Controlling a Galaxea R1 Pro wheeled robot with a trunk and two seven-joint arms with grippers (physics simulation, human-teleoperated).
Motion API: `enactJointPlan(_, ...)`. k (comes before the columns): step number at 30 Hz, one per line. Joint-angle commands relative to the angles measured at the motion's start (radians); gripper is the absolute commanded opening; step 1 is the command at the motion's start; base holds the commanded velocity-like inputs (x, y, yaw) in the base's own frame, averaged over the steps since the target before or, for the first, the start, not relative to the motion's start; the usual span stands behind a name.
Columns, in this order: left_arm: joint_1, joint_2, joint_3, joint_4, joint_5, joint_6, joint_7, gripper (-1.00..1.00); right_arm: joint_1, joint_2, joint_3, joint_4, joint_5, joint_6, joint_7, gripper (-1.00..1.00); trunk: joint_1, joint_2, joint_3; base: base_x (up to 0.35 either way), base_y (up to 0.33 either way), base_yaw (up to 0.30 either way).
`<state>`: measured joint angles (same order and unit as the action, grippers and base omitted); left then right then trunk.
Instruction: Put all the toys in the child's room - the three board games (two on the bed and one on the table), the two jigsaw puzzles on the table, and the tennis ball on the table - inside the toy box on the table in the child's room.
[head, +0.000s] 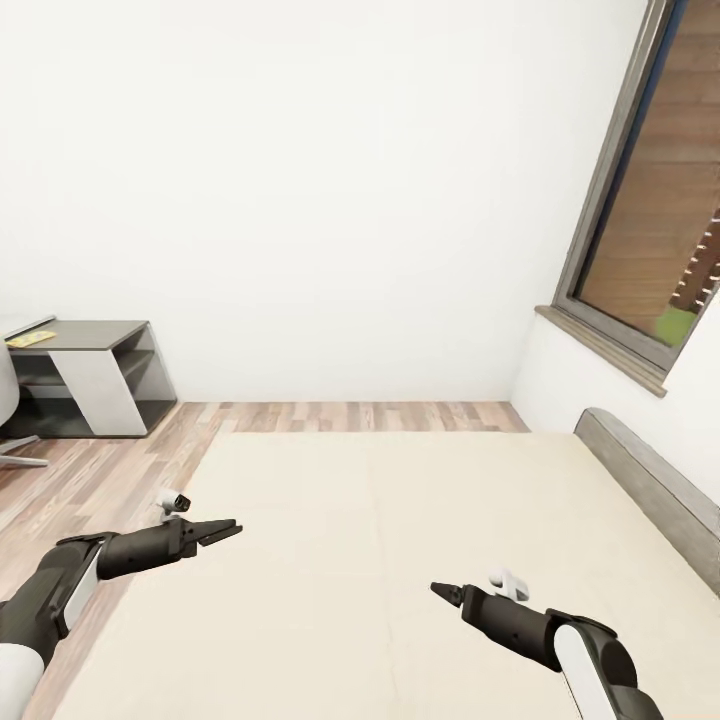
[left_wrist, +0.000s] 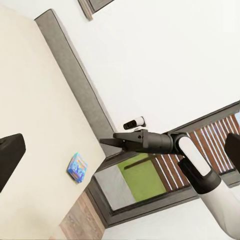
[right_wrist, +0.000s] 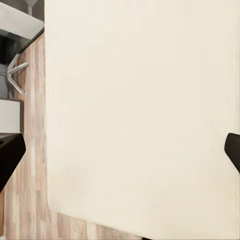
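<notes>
You get bright, even, diffuse light in all three views, with the white wall nearly blown out and the bed casting almost no shadow on the floor. The head view renders fairly sharp, the wrist views slightly soft, without glare. Straight lines lean strongly toward the head view's edges, as at the window.

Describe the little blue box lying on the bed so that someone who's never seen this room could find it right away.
Start at the big cream bed with its grey headboard. In the left wrist view, a small flat board game lies on the mattress near the bed's edge, close to the corner where the headboard ends. It is blue with orange marks, the one colourful thing on the plain mattress.
</notes>
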<state>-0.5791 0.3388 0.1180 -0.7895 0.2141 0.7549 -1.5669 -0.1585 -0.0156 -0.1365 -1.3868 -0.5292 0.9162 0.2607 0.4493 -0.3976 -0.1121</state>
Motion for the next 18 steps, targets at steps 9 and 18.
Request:
enactJointPlan(9, -0.001, 0.0, 0.0, 0.0, -0.001, 0.011, -0.004, 1.0, -0.001, 0.0, -0.002, 0.0, 0.008, 0.004, 0.009, 1.0, 0.001, -0.002, -0.002, 0.0, -0.299, 0.0)
enactJointPlan(18, -0.001, 0.0, 0.0, 0.0, -0.001, 0.011, -0.004, 1.0, -0.001, 0.0, -0.002, 0.0, 0.008, 0.004, 0.009, 1.0, 0.001, -0.002, -0.002, 0.0, -0.299, 0.0)
